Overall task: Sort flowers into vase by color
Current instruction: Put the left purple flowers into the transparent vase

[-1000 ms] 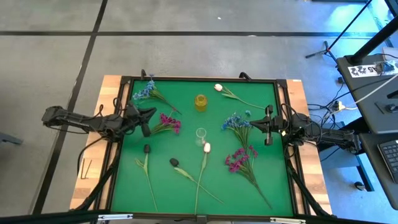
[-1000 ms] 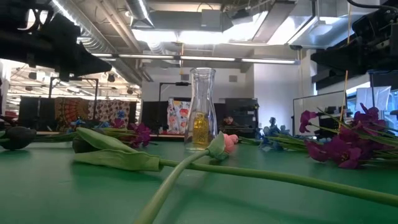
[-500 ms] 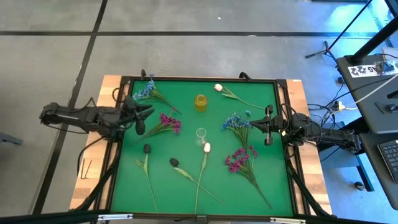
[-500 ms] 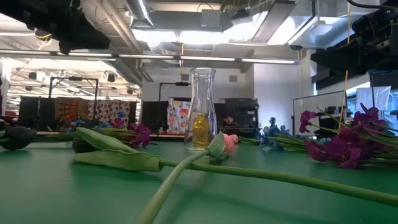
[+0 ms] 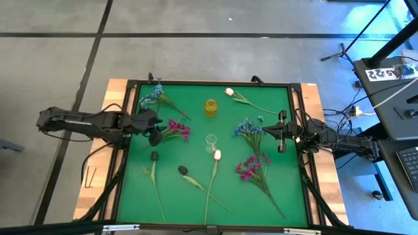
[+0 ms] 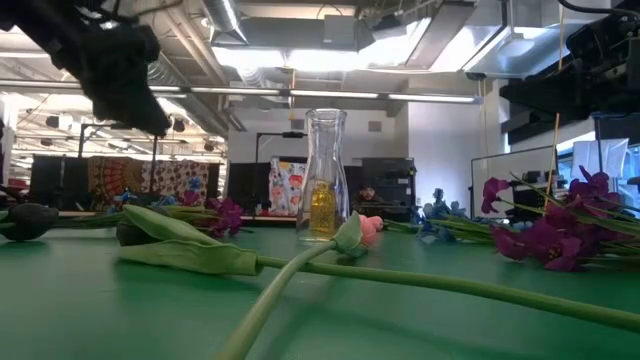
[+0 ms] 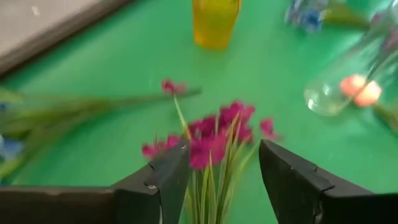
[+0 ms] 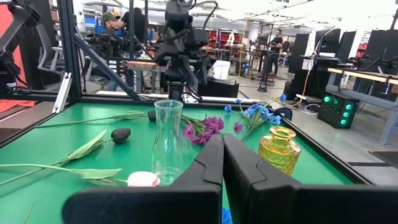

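Artificial flowers lay scattered flat across the green mat, none standing in a vase. A blue cluster (image 5: 150, 96) rested near the far left corner, its stem angled toward the middle, with a magenta cluster (image 5: 178, 127) just beside it, blooms pointing inward. A white-pink tulip bud (image 5: 229, 92) lay at the far edge, stem trailing right. A second blue cluster (image 5: 248, 127) sat right of centre, a second magenta cluster (image 5: 250, 168) nearer the front, its long stem running toward the front right. Another pale tulip bud (image 5: 217, 155) lay mid-mat, stem stretched forward. Two dark, nearly black buds (image 5: 155, 156) (image 5: 183, 170) lay front left, stems leafy.
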`<state>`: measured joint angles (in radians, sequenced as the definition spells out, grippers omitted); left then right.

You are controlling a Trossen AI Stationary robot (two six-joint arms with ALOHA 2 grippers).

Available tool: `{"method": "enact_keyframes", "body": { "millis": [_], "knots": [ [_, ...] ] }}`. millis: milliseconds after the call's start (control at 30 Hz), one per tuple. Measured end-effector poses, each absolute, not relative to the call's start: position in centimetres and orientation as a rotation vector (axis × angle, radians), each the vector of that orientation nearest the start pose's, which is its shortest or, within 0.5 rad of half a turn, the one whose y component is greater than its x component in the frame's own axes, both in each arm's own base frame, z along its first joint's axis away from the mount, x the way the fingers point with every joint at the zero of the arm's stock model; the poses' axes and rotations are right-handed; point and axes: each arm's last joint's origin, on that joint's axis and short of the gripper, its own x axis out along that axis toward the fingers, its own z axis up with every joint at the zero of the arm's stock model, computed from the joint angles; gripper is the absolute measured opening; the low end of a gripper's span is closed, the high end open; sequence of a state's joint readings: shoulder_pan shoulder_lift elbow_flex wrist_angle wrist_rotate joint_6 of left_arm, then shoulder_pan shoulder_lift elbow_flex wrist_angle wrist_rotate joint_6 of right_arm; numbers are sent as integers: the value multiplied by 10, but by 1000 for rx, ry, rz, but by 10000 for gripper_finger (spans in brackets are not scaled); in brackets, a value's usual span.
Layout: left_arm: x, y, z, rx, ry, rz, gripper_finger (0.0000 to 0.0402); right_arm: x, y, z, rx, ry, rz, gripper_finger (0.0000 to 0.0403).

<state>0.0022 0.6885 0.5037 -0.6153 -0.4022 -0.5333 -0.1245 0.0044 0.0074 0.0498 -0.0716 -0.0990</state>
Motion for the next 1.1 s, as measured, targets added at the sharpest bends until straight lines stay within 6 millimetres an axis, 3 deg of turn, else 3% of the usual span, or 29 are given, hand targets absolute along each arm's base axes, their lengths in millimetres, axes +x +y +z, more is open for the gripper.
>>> {"method": "enact_keyframes", "body": {
  "millis": [367, 633, 1100],
  "knots": [
    [145, 16, 198, -561, 871, 524, 196, 97, -10, 170, -104, -50, -55, 3],
    [152, 23, 190, -529, 1125, 602, 196, 97, -10, 171, -104, -50, -55, 3],
    [165, 24, 175, -525, 1220, 622, 196, 97, -10, 170, -104, -50, -55, 3]
  ]
}}
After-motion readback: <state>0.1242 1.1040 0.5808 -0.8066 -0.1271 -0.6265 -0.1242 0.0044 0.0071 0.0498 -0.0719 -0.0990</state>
